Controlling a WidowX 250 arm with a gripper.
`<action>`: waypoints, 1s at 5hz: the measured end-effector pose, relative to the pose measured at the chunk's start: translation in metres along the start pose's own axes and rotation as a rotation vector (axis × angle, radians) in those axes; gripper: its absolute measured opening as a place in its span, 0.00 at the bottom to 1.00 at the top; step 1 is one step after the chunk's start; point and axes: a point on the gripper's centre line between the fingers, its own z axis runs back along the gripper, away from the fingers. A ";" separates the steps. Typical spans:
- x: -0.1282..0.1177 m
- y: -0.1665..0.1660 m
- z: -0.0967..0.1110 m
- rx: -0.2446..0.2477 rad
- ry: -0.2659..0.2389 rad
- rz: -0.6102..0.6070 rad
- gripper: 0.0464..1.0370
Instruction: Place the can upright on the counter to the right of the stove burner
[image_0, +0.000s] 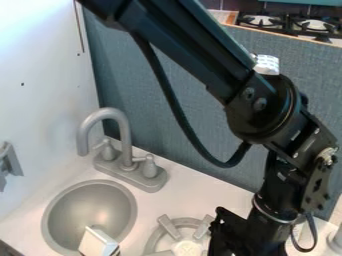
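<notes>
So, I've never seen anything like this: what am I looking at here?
It is one picture, from a fixed camera looking down at a slant. The big black machine is a robot arm; its "hand", the gripper, hangs at the lower edge, beside a grey toy burner. Whether it holds anything, I can't tell. To the left are a round grey sink, its tap behind it, and a pale, box-like thing at the sink's near side.

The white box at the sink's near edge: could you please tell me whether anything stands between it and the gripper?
Only the low grey burner lies between the gripper and the white box; nothing taller is visible there.
</notes>
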 end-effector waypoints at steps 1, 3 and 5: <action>0.000 0.000 -0.008 0.006 0.024 0.001 0.96; 0.019 0.004 -0.032 0.039 0.036 -0.028 0.96; 0.030 0.009 -0.046 0.040 0.054 -0.023 0.96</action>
